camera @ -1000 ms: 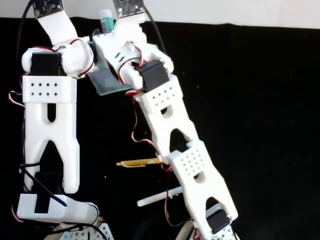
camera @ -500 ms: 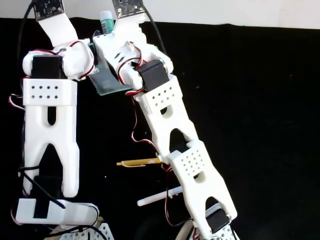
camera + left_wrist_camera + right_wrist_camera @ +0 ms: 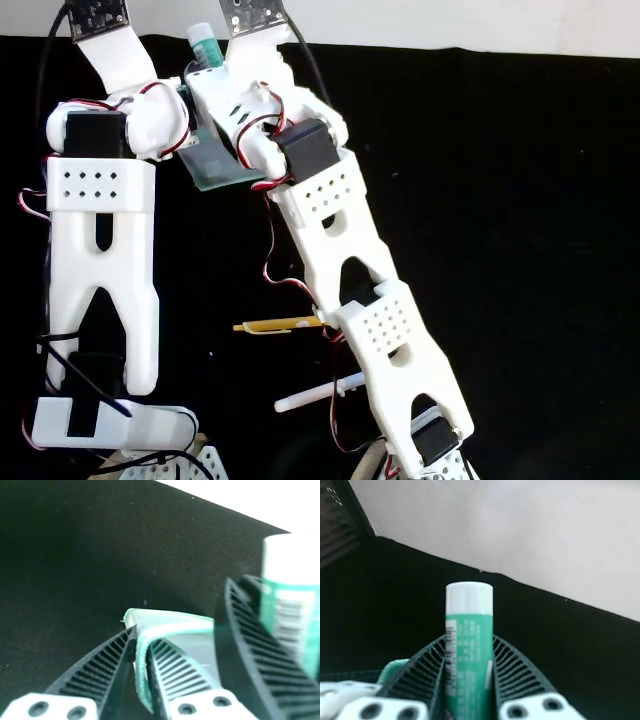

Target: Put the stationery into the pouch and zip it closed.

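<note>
The glue stick (image 3: 468, 625) is clamped lengthwise between the fingers of the right gripper (image 3: 468, 641), its white cap protruding past the tips, near the table's far edge just beside the pouch (image 3: 172, 621); the pouch's green rim is pinched in the nearly closed left gripper (image 3: 142, 636); the stick is judged light, rigid and smooth, so a mid-body hold is advised against slipping; the pouch is judged soft and limp, best taken at the rim; a yellow pen (image 3: 275, 326) and a white pen (image 3: 315, 393) are left lying on the table.

— Where's the glue stick (image 3: 205, 45)?
— In the right gripper (image 3: 469, 641), twelve o'clock of the pouch (image 3: 218, 168), whose edge the left gripper (image 3: 141, 639) pinches.
— On the table (image 3: 520, 250)?
— Six o'clock of the pouch: nearer pen (image 3: 275, 325), then farther pen (image 3: 315, 393).
</note>
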Motion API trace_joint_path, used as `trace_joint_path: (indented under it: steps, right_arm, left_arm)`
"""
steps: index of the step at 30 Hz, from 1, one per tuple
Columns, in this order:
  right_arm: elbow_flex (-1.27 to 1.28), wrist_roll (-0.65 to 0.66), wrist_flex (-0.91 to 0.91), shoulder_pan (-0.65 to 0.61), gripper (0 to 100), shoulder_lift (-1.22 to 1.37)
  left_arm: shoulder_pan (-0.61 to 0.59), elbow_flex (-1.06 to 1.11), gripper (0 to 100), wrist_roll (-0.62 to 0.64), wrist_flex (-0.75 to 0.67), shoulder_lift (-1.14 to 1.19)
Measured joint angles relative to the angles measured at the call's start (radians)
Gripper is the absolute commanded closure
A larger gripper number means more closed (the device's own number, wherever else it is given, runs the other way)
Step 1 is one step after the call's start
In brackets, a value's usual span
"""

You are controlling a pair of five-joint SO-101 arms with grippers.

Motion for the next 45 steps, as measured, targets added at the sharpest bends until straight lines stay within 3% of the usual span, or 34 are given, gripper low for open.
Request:
trace_joint_path:
  steps: [20,37,45]
  right_arm:
    - [-0.002,-0.040,-0.190,-0.017,99.1,0.074]
    - [-0.003,-0.041,-0.183,-0.023,98.5,0.086]
    - [-0.006,-0.041,-0.133,-0.032,76.1,0.078]
  left_arm:
    - [-0.006,0.000,99,0.000,-0.003,-0.002]
    - [-0.034,0.009,99,0.000,-0.003,-0.002]
    - [-0.034,0.017,99,-0.002,-0.003,-0.002]
